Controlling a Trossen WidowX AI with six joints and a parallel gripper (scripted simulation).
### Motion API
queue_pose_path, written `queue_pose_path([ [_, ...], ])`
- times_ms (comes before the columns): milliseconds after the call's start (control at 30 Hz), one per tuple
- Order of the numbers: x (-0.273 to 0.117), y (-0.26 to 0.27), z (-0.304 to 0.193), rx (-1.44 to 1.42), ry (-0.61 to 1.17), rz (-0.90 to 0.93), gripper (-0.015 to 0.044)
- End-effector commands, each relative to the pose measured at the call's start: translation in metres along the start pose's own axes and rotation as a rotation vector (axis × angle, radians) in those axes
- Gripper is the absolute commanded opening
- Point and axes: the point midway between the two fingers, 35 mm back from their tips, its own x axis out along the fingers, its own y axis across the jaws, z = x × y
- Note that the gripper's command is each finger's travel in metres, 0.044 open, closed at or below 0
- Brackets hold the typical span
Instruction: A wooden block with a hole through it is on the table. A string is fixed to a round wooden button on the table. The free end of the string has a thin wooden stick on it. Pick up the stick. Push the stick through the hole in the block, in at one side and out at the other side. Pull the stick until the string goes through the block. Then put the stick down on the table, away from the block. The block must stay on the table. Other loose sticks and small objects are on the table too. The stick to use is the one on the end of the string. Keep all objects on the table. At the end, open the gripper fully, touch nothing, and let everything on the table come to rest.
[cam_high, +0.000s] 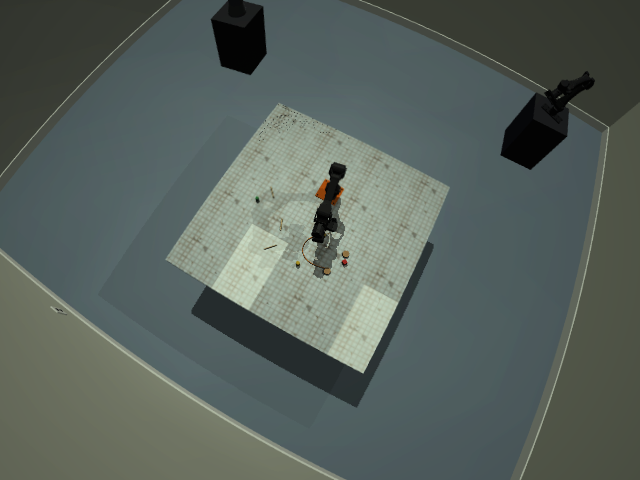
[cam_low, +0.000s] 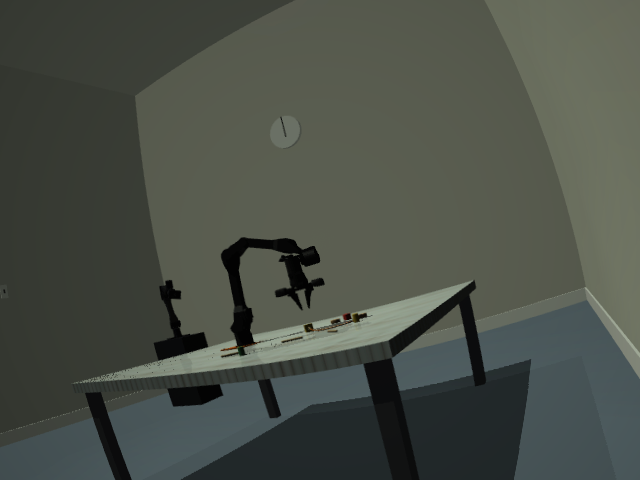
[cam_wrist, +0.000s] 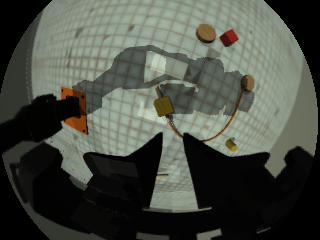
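Observation:
The yellow wooden block (cam_wrist: 163, 106) (cam_low: 308, 325) sits on the table. A short pale end of the stick (cam_wrist: 158, 92) shows at the block's far side in the wrist view; the rest is hidden in the block. The orange-brown string (cam_wrist: 202, 141) (cam_high: 302, 250) leaves the block's near side and curves to the round button (cam_wrist: 248, 83) (cam_high: 326, 271). A darker piece shows where it leaves the block; I cannot tell whether it is stick or string. My gripper (cam_wrist: 172, 135) (cam_low: 305, 308) is partly open, empty and raised above the table, clear of the block.
A loose wooden disc (cam_high: 345, 254) (cam_wrist: 206, 33) and red cube (cam_high: 344, 262) (cam_wrist: 229, 38) lie near the button. A yellow cylinder (cam_high: 297, 263) (cam_wrist: 231, 145) lies outside the string's curve. Loose sticks (cam_high: 270, 247) and a green object (cam_high: 257, 199) lie farther left in the top view.

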Motion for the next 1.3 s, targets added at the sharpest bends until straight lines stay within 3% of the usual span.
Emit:
queue_pose_path([
  [0,-0.001,0.004,0.01,0.527,-0.006,0.005,0.0124],
  [200,-0.001,0.007,0.019,1.08,-0.007,0.013,0.0124],
  [1267,-0.002,0.019,0.044,2.574,0.017,0.039,0.0124],
])
